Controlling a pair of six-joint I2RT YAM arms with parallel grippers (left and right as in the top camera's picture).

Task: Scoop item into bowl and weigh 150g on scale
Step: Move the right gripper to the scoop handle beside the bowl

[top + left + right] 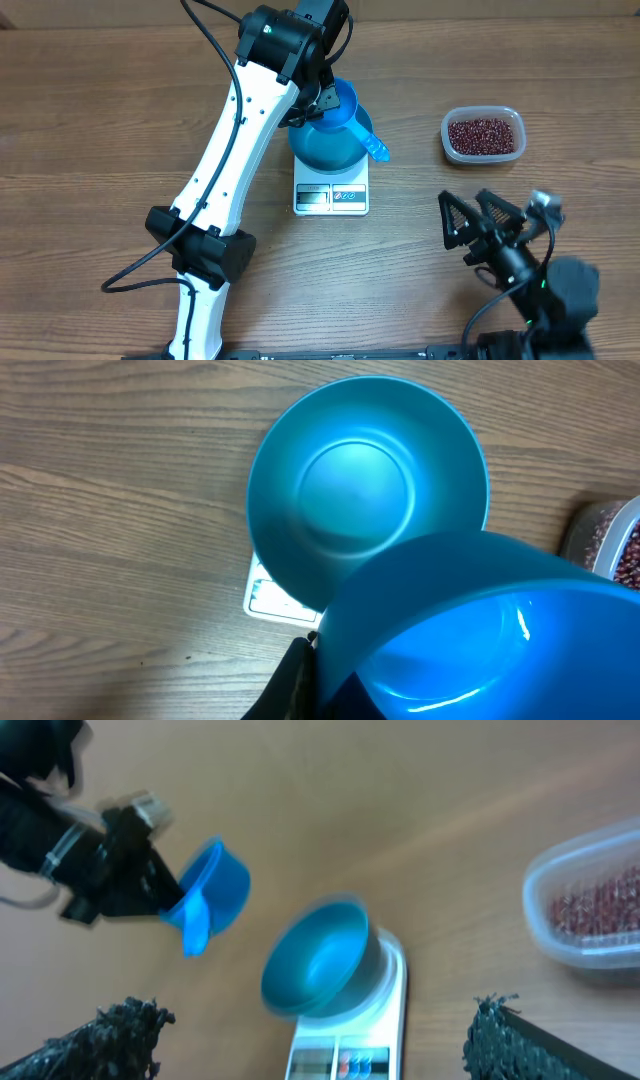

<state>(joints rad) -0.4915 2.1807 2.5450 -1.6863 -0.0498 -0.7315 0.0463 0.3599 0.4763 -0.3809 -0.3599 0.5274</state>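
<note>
L gripper [318,97] clamped on blue scoop [348,108], seemingly at cup edge, over bowl [322,150] on scale [331,196], R gripper [466,208] spread wide, holding nothing

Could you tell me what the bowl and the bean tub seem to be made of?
Bowl: probably plastic, smooth and semi-glossy, judging by its uniform bright blue colour and soft highlights. Tub: likely clear plastic; beans show through its wall.

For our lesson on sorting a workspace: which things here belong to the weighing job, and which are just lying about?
Belong to the job: beans, clear tub, blue scoop in the left gripper, bowl, scale.
Lying about: nothing; the black cable is part of the robot's arm, and the open right gripper holds nothing.
</note>
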